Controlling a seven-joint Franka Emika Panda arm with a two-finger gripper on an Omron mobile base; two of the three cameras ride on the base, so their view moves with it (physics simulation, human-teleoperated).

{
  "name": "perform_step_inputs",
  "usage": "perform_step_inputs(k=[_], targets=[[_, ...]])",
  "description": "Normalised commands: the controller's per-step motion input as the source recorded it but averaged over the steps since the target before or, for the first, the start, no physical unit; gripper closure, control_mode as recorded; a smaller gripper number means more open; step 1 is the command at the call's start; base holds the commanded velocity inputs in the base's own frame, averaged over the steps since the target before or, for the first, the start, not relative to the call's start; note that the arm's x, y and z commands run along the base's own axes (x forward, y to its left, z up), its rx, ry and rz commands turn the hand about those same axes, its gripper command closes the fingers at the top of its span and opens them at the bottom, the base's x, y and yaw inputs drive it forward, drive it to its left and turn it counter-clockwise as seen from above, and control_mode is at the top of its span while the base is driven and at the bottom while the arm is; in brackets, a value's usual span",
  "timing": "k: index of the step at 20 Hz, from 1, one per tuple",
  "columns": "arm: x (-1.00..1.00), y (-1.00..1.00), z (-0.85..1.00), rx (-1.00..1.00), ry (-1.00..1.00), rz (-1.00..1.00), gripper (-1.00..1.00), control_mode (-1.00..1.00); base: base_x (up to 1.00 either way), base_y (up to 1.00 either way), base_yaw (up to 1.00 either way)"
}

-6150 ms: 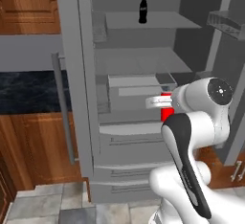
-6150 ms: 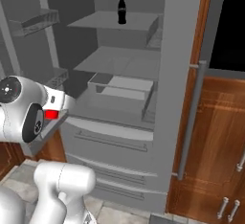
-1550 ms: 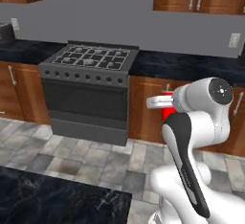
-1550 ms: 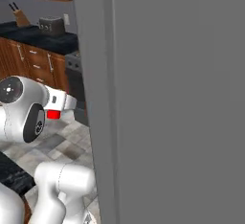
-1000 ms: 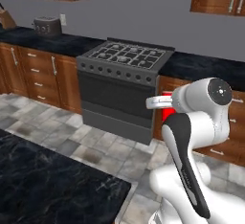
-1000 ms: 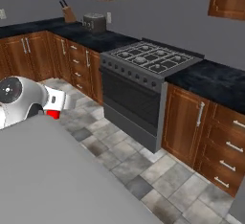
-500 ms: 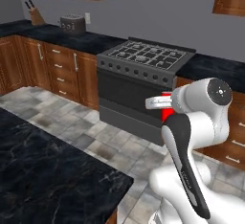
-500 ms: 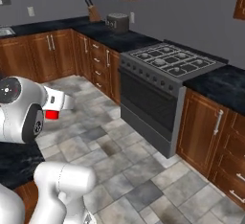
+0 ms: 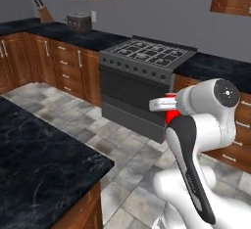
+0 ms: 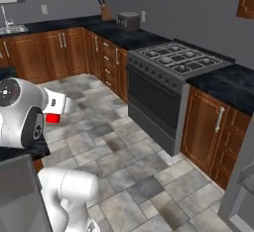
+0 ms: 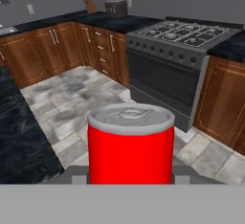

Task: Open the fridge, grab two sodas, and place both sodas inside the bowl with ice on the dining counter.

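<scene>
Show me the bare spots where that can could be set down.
The dining counter top is bare across what shows, out to its floor-side edge. The wall counter between the toaster and stove is bare too. The can sits in the gripper.

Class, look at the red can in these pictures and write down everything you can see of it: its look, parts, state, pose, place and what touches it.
The can is a short cylinder with a plain bright red body and a grey metal-looking top with a raised rim. No label shows. It stands upright in the hand, close to the hand camera, which sits at its base. In the left base view it is a red patch beside the arm, carried above the tiled floor, with the stove beyond.
</scene>
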Motion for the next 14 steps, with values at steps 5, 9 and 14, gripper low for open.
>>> perform_step_inputs(k=[5,9,14], targets=[[0.00,0.00,0.00,0.00,0.00,0.00,1.00,1.00,-0.97,0.63,0.19],[0.00,0.00,0.00,0.00,0.00,0.00,1.00,1.00,-0.84,0.93,0.22],[0.00,0.00,0.00,0.00,0.00,0.00,1.00,1.00,-0.73,1.00,0.23]])
